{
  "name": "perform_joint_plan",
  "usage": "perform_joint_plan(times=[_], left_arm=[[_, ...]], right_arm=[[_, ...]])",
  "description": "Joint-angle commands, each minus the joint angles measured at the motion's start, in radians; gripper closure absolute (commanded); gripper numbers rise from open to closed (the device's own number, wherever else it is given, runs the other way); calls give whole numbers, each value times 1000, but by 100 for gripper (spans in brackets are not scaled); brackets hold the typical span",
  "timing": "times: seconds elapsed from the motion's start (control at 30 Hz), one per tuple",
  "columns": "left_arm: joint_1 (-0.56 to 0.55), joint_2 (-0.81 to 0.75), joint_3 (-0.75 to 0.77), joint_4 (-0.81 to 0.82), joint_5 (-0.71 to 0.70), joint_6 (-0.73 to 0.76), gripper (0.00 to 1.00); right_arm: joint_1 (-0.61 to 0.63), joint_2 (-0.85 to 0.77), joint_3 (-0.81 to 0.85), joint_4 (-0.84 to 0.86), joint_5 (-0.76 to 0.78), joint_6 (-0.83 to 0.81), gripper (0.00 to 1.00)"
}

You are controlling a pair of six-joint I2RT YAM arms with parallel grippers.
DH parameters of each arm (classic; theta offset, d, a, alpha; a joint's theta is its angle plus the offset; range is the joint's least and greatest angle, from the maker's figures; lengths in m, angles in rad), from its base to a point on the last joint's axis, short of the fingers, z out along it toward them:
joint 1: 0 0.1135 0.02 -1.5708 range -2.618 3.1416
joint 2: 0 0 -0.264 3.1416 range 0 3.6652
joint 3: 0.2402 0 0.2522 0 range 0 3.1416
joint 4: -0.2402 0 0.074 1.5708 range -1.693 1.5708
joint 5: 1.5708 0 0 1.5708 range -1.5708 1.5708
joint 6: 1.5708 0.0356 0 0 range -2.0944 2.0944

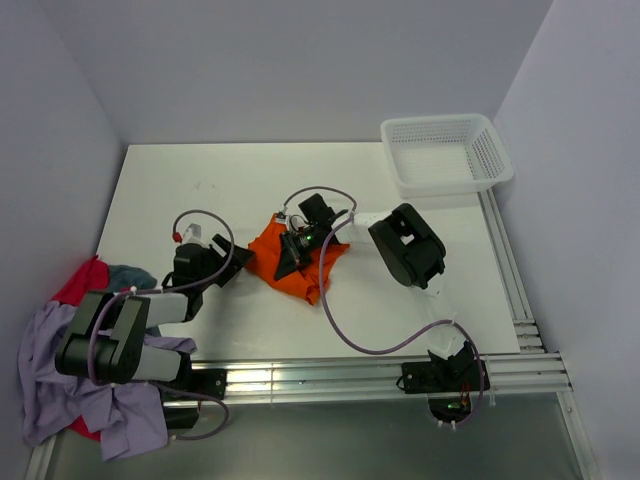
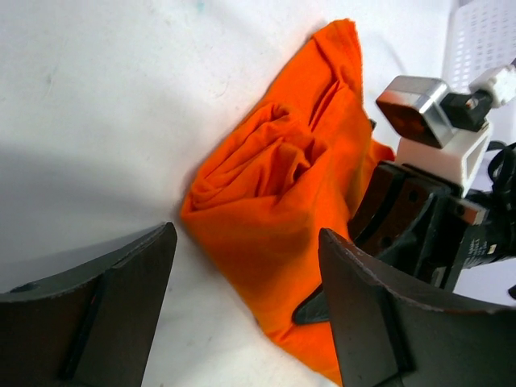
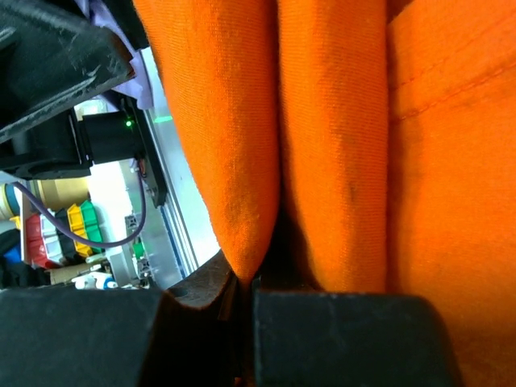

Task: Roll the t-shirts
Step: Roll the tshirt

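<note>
Count: four t-shirts, one basket, two arms.

- Orange t-shirt (image 1: pixel 300 262): one, bunched in a creased heap mid-table (image 1: pixel 250 180).
- Lavender t-shirt (image 1: pixel 40 370), red t-shirt (image 1: pixel 85 280), grey-blue t-shirt (image 1: pixel 128 275): one each, piled together off the table's near-left corner, beside the left arm's base.
- White basket (image 1: pixel 445 155): one, at the far-right corner, well apart from the shirts.

Right gripper (image 3: pixel 242 298): jaws pinched tight on a fold of the orange t-shirt. The arm reaches in from the right, elbow bent, with the wrist low over the heap.

Left gripper (image 2: pixel 246 242): jaws spread and holding nothing, just left of the orange t-shirt and pointing at its edge. The arm lies low over the table.
</note>
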Motion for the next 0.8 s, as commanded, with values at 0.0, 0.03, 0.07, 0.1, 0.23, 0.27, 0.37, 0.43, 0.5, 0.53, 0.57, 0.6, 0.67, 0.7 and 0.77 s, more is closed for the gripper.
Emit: perform_joint_plan(times=[0.0, 0.03, 0.07, 0.1, 0.23, 0.27, 0.37, 0.43, 0.5, 0.53, 0.57, 0.6, 0.67, 0.7, 0.77], left_arm=[[8, 87, -6, 91, 33, -23, 24], [10, 108, -5, 106, 38, -26, 25], [10, 145, -2, 122, 46, -29, 26], [10, 162, 2, 152, 50, -30, 29], [10, 230, -1, 191, 35, -37, 34], [10, 237, -3, 198, 35, -35, 35], [10, 262, -1, 212, 17, -29, 43], [10, 273, -1, 211, -2, -29, 46], [10, 293, -11, 247, -5, -26, 51], [10, 299, -15, 269, 1, -24, 55], [10, 316, -18, 313, 9, -26, 58], [10, 322, -18, 327, 21, -30, 66], [10, 339, 0, 335, 46, -34, 74], [10, 342, 26, 315, 64, -26, 84], [10, 327, 43, 292, 66, -26, 90]], right_arm=[[9, -56, -13, 43, -30, 12, 100], [9, -56, -15, 49, -31, 13, 100], [9, -56, -15, 49, -33, 15, 100], [9, -56, -13, 47, -39, 13, 100], [9, -51, -1, 23, -47, -2, 100], [9, -51, 0, 18, -47, -7, 100], [12, -54, 5, 15, -48, -11, 100], [14, -53, 11, 5, -47, -19, 100], [15, -51, 14, -3, -47, -23, 100], [17, -51, 16, -5, -47, -24, 100], [17, -51, 14, -6, -45, -24, 100], [20, -50, 17, -6, -43, -27, 100], [21, -48, 19, -20, -34, -36, 100], [23, -48, 20, -26, -28, -46, 100], [24, -50, 25, -49, -14, -57, 100]])
